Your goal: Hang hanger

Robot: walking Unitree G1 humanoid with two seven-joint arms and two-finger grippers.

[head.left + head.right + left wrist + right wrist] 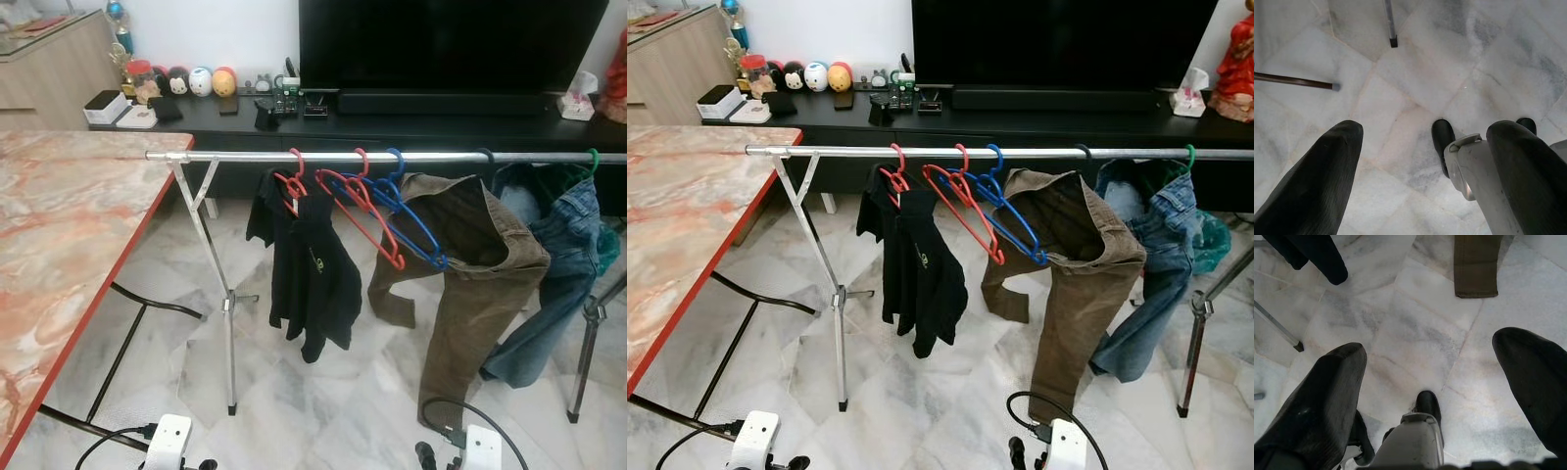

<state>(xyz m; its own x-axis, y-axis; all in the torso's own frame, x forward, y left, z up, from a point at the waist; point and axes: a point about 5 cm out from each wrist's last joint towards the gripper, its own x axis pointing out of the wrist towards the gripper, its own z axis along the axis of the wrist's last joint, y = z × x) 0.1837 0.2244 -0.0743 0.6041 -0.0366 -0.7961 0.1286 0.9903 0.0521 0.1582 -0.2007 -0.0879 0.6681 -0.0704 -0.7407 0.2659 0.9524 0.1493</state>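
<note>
1. Above and well ahead of both lowered grippers: rail (pixel 392 157) carrying red hanger (pixel 362 211) and blue hanger (pixel 411 230), both empty, between black garment (pixel 309 274) and brown trousers (pixel 480 264).
2. Left gripper (pixel 1425 161): fingers spread wide, empty, over marble floor (pixel 1415 63).
3. Right gripper (pixel 1435 382): spread wide, empty.
4. Step, judged: hanger already hung, or none picked up yet. Next: find any loose hanger.

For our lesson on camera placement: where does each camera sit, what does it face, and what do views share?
Head eyes: look forward and down at the clothes rail with hangers and garments; wrists at bottom.
Left wrist: looks down at the marble floor between open fingers.
Right wrist: same floor, open fingers.
Shared: brown trousers appear in head and right wrist views.
</note>
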